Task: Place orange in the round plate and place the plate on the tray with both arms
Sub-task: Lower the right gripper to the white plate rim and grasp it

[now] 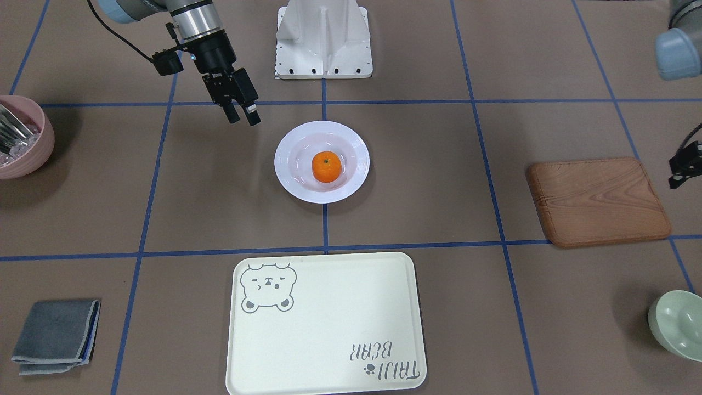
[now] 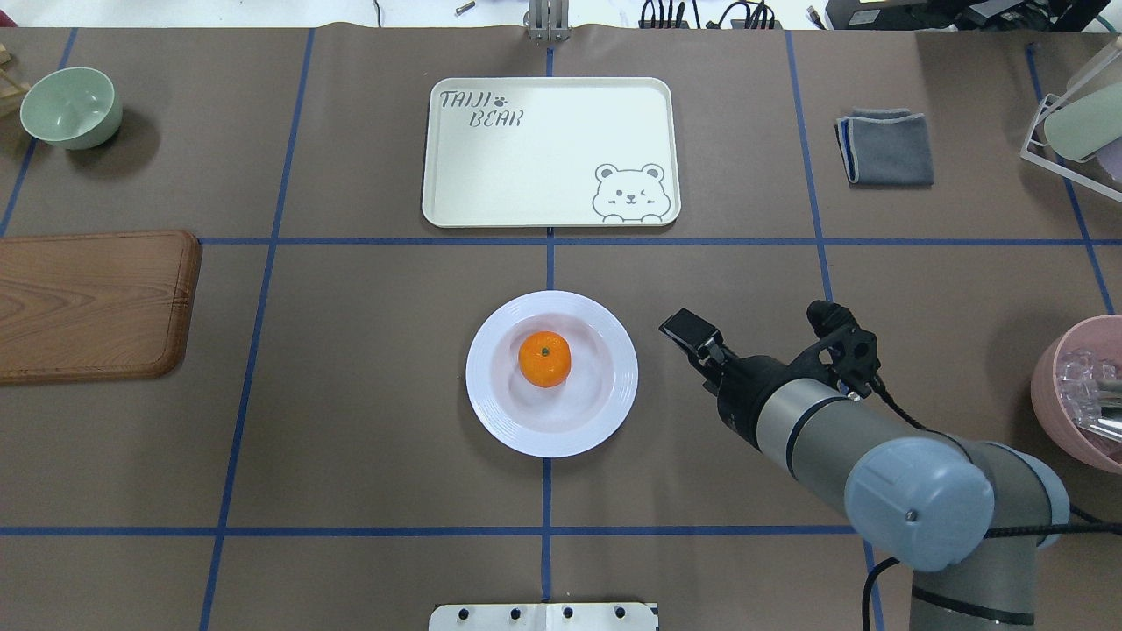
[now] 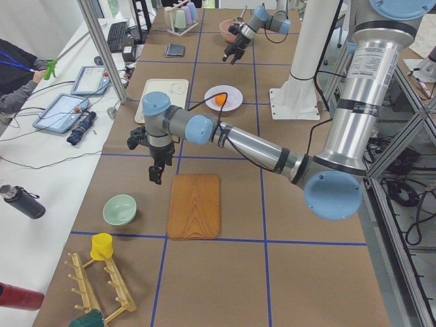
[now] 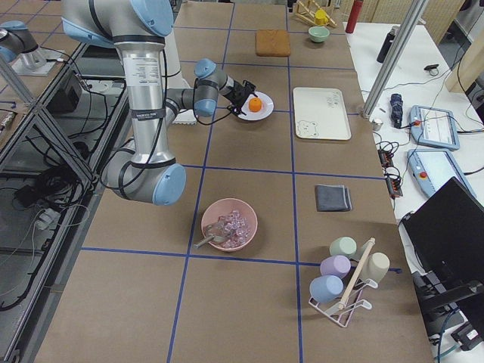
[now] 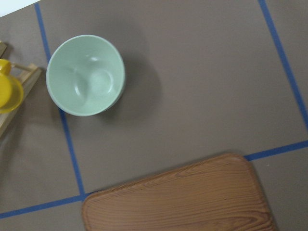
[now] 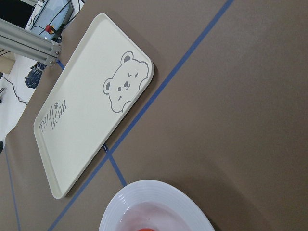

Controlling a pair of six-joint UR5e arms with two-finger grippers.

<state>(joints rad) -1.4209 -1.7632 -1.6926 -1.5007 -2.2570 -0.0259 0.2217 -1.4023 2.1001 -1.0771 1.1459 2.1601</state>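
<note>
1. Base: the white mount [image 2: 543, 616] sits at the near edge of the table [image 2: 351, 394], on the centre tape line.

2. Right gripper [image 1: 243, 119]: it hangs above the bare table, beside the round plate [image 2: 614, 399] on the robot's right and clear of its rim. The two fingers stand wide open and hold nothing. Its wrist camera looks over the plate's rim toward the tray.

3. Round plate and orange [image 2: 544, 358]: the plate rests flat on the table at the centre, over the middle tape line. The orange sits in its sunken centre, stem dot up. Neither gripper touches plate or fruit.

4. Left gripper [image 3: 156, 174]: it points downward above the table, near the edge of the wooden board [image 2: 88, 302], well apart from the plate. Its fingers are wide open. Its wrist camera shows a board corner and the green bowl.

5. Pink bowl [image 2: 1052, 386]: at the table's right edge, holding clear pieces and a utensil.

6. Tray [image 2: 543, 166]: it lies flat beyond the plate, past the cross tape line, apart from the plate. Nothing rests on it.

7. Far items: a folded grey cloth [image 2: 887, 146] lies to the tray's right, and the green bowl [image 2: 70, 107] stands in the far left corner beyond the board.
</note>
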